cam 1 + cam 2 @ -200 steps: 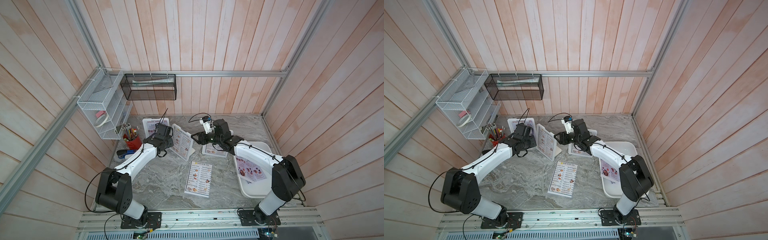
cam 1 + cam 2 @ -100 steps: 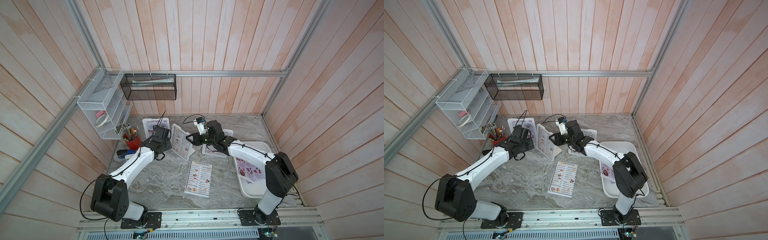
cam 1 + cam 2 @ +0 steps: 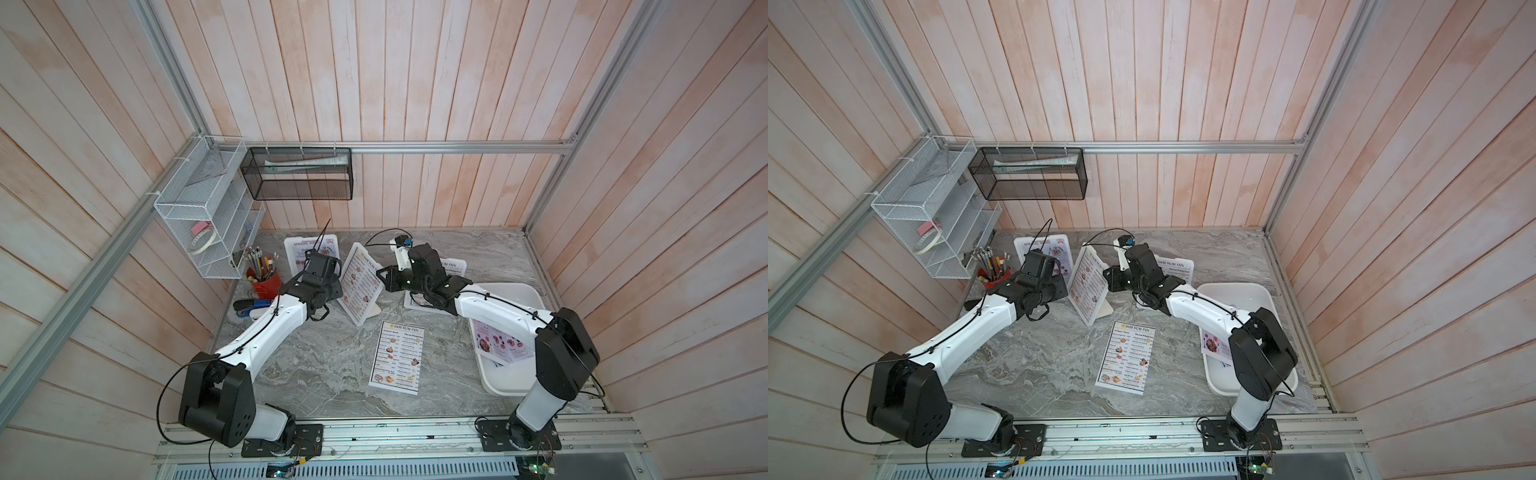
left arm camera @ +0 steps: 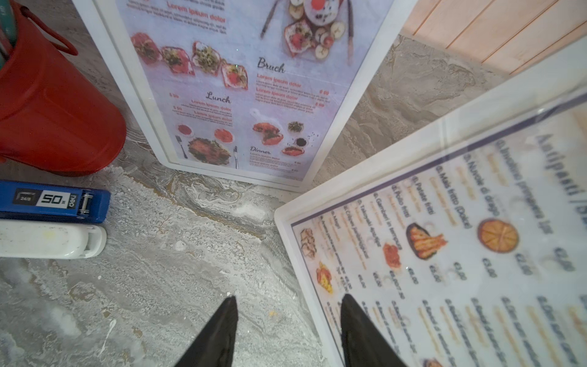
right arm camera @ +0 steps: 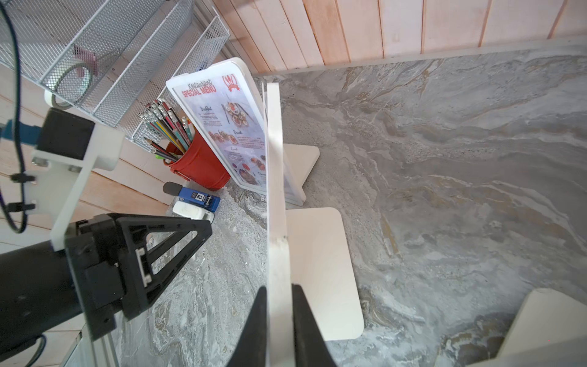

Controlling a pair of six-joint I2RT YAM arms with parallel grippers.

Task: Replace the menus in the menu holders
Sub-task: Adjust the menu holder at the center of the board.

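Mid tabletop (image 3: 324, 374), my right jaws pinch the standing holder (image 5: 275, 190) by its edge; left jaws hang open beside it. Looks stiff, light, slick: I'd grip the rim.

White arms (image 3: 266, 336); black joints (image 3: 216, 399); black cables (image 3: 159, 409).

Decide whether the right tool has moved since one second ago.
Yes. The right tool has shifted away from the white tray, toward the standing menu holder, and now grips its edge.
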